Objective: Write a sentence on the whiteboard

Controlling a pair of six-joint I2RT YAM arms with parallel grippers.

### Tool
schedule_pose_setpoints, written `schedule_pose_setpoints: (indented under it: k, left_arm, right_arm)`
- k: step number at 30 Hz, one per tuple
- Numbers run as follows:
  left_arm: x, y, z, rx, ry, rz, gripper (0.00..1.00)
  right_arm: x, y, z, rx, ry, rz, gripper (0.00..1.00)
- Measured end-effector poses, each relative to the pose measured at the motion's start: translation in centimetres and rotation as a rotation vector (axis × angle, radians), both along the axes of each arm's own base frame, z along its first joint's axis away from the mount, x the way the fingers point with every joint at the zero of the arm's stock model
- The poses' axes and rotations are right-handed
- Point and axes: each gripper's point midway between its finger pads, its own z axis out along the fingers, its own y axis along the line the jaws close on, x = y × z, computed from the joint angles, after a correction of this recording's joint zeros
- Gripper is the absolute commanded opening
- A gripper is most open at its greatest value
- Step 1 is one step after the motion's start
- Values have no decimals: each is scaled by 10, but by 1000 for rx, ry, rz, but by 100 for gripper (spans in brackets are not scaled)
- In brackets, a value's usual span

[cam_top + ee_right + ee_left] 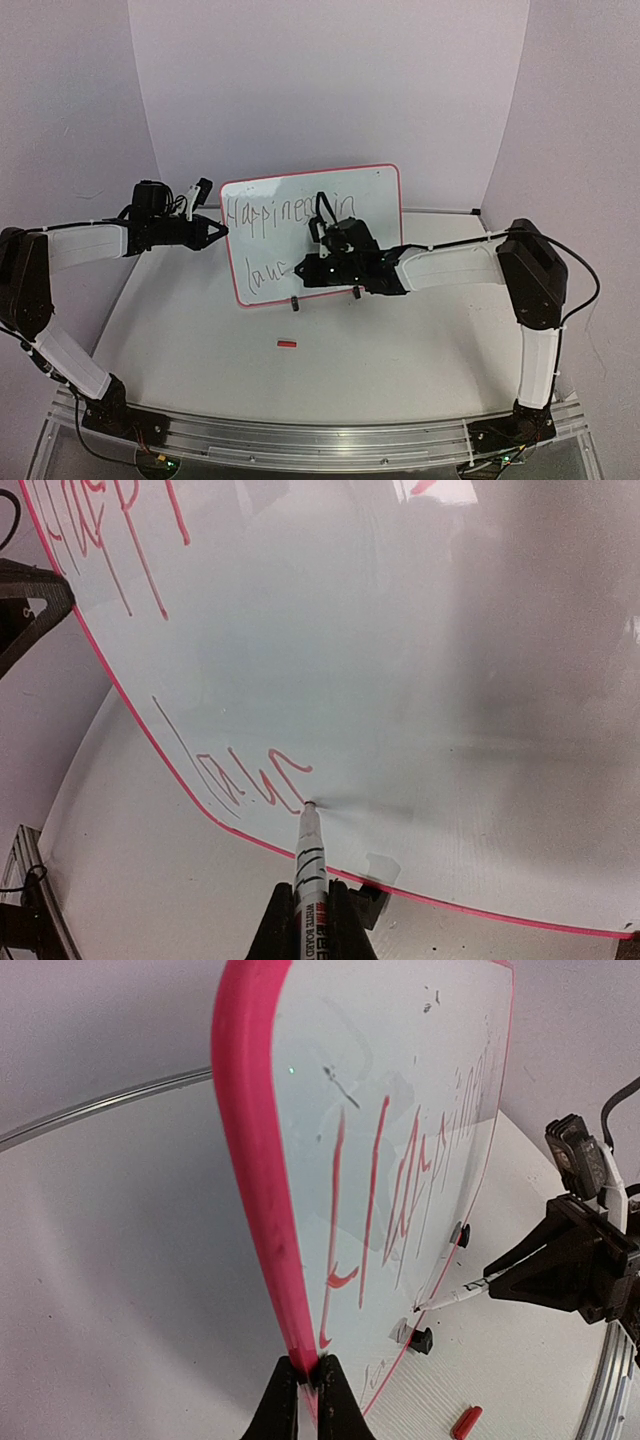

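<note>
The whiteboard (380, 190), white with a thin red frame, stands upright at the table's middle back. It also shows in the left wrist view (300, 1060) and the right wrist view (450, 630). The sentence (262, 215) reads "Happiness in" on top and "lau" (250, 775) below, partly written. My left gripper (308, 1375) is shut on the board's left edge. My right gripper (312, 905) is shut on a white marker (310, 860), its tip touching the board just after the "u". The right gripper also shows in the top view (300, 270).
A small red marker cap (287, 344) lies on the table in front of the board, and shows in the left wrist view (466, 1422). The board's black feet (421, 1341) rest on the white table. Purple walls close in behind and at both sides.
</note>
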Motion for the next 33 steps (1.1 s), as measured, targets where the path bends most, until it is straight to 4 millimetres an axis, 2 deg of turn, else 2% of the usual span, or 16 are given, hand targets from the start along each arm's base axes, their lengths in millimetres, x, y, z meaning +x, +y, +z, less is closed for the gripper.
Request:
schedule_pose_setpoints:
  k: [9, 19, 22, 28, 33]
  left_arm:
    - [0, 0, 0, 0, 0, 0, 0]
    - [0, 0, 0, 0, 0, 0, 0]
    - [0, 0, 0, 0, 0, 0, 0]
    - [0, 0, 0, 0, 0, 0, 0]
    - [0, 0, 0, 0, 0, 0, 0]
  right_arm:
    - [7, 1, 19, 18, -37, -20, 0]
    - [7, 1, 21, 21, -38, -20, 0]
    - [5, 0, 16, 21, -27, -20, 0]
    - [-5, -10, -11, -11, 34, -18, 0]
    - [-9, -11, -17, -13, 58, -14, 0]
